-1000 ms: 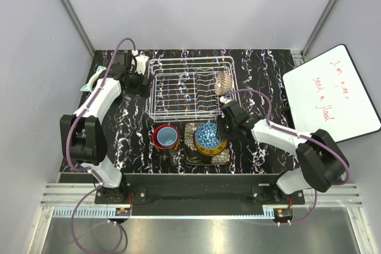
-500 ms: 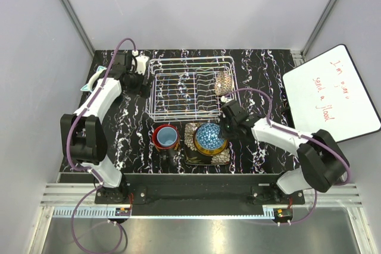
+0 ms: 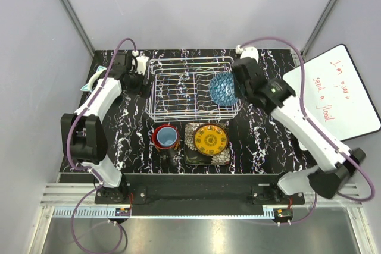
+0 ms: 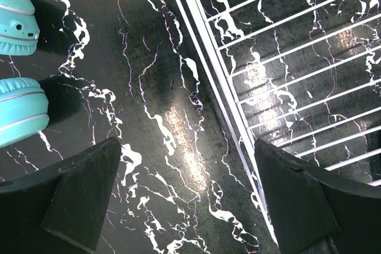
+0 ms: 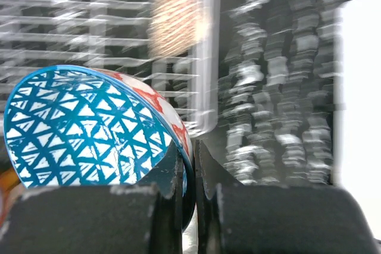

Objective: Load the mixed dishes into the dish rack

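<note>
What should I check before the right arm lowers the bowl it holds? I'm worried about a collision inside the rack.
1. Grip: right gripper is shut on the rim of the blue lattice-patterned bowl: ok.
2. Position: the bowl hangs over the right end of the white wire dish rack: ok.
3. Landing spot free: cannot tell. The bowl hides it from above, and a blurred tan round thing shows among the wires.
4. Left gripper open, outside the rack's left rim: ok.
</note>
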`<state>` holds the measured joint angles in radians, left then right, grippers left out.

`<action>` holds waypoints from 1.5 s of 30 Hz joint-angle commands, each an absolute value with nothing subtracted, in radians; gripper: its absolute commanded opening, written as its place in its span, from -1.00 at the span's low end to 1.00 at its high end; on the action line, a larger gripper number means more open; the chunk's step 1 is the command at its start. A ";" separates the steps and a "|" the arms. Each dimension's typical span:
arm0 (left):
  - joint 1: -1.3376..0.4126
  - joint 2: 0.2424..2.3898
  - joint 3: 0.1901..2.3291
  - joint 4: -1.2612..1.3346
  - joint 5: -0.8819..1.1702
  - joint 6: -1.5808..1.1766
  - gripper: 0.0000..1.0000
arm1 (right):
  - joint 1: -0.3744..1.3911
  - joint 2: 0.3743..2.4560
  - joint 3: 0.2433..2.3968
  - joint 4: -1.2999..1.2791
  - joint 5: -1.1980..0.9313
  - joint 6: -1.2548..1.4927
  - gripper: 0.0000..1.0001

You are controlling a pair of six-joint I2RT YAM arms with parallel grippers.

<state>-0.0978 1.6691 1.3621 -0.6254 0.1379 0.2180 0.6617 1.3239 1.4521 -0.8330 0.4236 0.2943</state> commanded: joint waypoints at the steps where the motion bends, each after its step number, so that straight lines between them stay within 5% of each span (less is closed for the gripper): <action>1: -0.097 1.674 1.376 -0.583 0.149 0.222 0.97 | 0.692 1.523 1.681 -1.096 0.893 0.239 -1.00; 4: -0.097 1.669 1.378 -0.584 0.147 0.229 0.97 | 0.729 1.717 1.798 -1.202 1.105 0.264 -1.00; 12: -0.098 1.660 1.376 -0.581 0.146 0.232 0.97 | 0.768 1.891 1.885 -1.287 1.229 0.276 -1.00; 45: -0.080 1.644 1.344 -0.558 0.163 0.236 0.97 | 0.807 2.152 1.779 -1.186 1.144 0.273 -1.00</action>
